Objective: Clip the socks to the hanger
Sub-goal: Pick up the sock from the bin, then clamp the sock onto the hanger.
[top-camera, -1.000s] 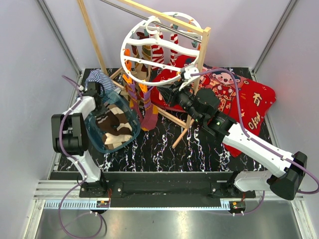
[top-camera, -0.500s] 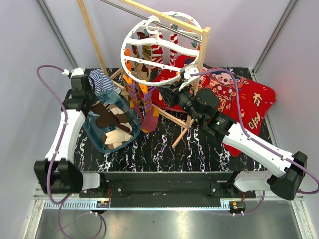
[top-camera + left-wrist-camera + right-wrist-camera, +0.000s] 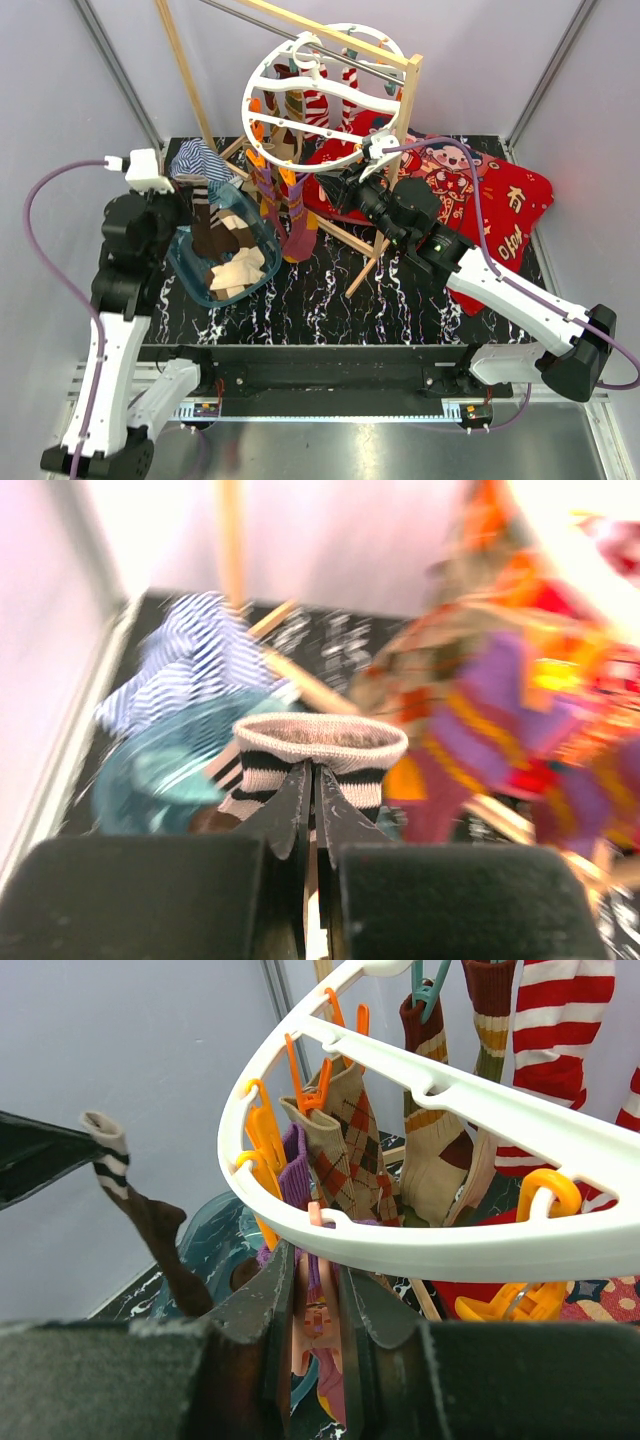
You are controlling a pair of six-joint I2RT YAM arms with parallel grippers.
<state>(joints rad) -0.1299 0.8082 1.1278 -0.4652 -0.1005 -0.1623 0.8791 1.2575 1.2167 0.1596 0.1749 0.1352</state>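
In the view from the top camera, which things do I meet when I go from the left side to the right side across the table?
Blue tub → hanging socks → right pincer → red blanket.

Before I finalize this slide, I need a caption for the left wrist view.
Left end effector shut on a striped-cuff sock, teal basket and blue-white striped cloth behind.

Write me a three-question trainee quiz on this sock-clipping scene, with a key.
1. True or false: the left gripper holds nothing.
2. What does the right gripper pinch? A a clip on the hanger; B a spoon; C a cup.
3. Fill in: the left gripper's sock hangs over a blue ___.
Key: 1 false; 2 A; 3 tub.
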